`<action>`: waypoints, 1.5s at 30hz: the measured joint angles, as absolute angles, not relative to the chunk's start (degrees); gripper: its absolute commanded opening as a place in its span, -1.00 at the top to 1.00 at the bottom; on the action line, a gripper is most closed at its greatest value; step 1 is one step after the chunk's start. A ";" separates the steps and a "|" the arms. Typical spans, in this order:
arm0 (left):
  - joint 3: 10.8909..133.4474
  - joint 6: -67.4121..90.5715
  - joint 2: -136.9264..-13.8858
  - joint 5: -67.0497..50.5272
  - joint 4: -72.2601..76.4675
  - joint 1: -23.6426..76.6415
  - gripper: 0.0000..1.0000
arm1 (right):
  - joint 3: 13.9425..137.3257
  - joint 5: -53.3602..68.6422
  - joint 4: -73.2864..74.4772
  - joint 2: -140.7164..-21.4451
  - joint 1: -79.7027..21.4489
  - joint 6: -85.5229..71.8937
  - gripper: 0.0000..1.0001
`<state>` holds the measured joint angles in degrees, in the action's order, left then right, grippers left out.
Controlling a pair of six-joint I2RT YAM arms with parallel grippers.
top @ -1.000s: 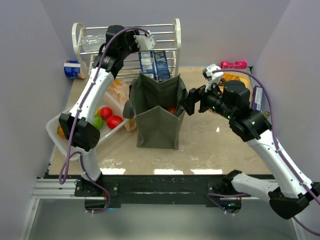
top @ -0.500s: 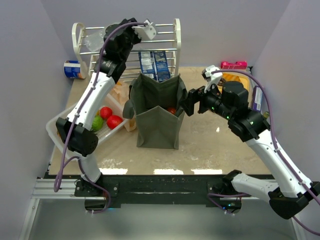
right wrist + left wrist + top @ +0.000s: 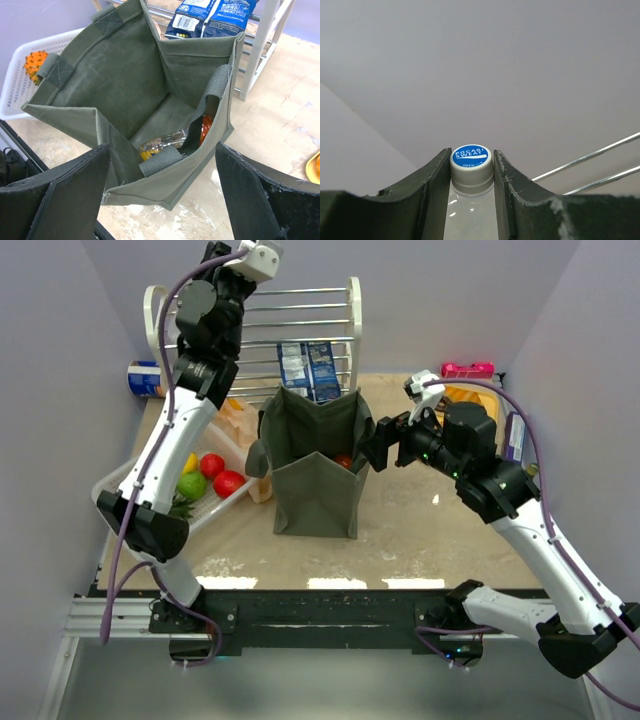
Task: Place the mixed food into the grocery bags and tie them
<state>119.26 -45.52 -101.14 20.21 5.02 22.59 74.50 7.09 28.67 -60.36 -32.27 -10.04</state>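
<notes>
Packing is barely under way: the olive tote (image 3: 315,465) stands open at the centre of the counter (image 3: 420,530) with only a clear-wrapped item (image 3: 165,141) and something red-orange (image 3: 206,131) on its floor, and its handles hang loose and untied. Most of the food is outside any bag. Red and green fruits (image 3: 211,480) lie in the white tray (image 3: 108,495) at the left of the overhead frame, two blue packets (image 3: 310,370) lean on the wire rack (image 3: 330,315) behind the tote, and more small goods sit along the right edge. The peach bag (image 3: 240,425) lies crumpled between tray and tote, with no sign of filling or tying. High in the upper left of the overhead view, the left gripper (image 3: 471,155) pinches a clear bottle (image 3: 471,167) at the neck, its blue-and-white cap showing between the dark fingers (image 3: 432,180); the bottle hangs above the rack, well apart from the tote's mouth. The right gripper (image 3: 161,147) is spread wide and holds nothing, poised at the tote's right rim with no fabric between its fingers; whether it touches the cloth cannot be told. By the look of it, nearly all loading and both ties remain.
</notes>
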 measured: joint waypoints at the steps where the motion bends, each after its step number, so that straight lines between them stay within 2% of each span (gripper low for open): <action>1: 119.33 -44.18 -100.79 20.51 4.91 22.57 1.00 | 74.50 7.07 28.67 -60.36 -32.27 -10.07 -0.77; 7: 115.70 -30.02 -92.49 17.26 -1.19 22.68 1.00 | 74.50 6.96 28.67 -61.28 -32.27 -9.96 -0.77; 13: 103.68 -10.96 -75.66 3.73 -6.13 23.14 1.00 | 74.50 4.01 28.75 -62.61 -32.27 -9.37 -0.78; 17: 96.84 -3.01 -69.10 -2.31 -5.93 28.75 1.00 | 74.50 2.70 28.69 -62.46 -32.23 -9.06 -0.79; 22: 89.86 4.27 -68.55 -8.97 -3.18 34.48 1.00 | 73.95 2.44 28.40 -61.67 -32.23 -8.99 -0.79; 26: 81.69 6.09 -69.89 -11.35 -0.36 34.81 1.00 | 73.25 2.50 28.16 -60.62 -32.23 -8.99 -0.79; 37: 70.91 6.57 -72.97 -12.73 3.22 35.73 0.97 | 71.24 2.42 27.94 -60.34 -32.23 -9.02 -0.79; 39: 68.88 6.68 -72.51 -13.17 2.98 35.92 0.59 | 71.11 2.09 27.94 -60.36 -32.23 -9.02 -0.79; 40: 68.42 6.72 -72.49 -13.41 2.33 36.01 0.10 | 71.05 1.96 27.99 -60.36 -32.23 -9.02 -0.79; 41: 68.10 6.72 -72.49 -13.69 1.19 36.07 -0.12 | 71.00 1.83 27.99 -60.36 -32.23 -9.02 -0.79; 43: 67.70 6.63 -72.47 -14.20 -0.10 36.07 -1.00 | 70.94 0.97 27.97 -60.45 -32.23 -9.02 -0.79; 45: 67.81 5.78 -71.70 -14.11 -0.34 36.07 -1.00 | 70.76 0.75 27.90 -60.58 -32.23 -9.06 -0.79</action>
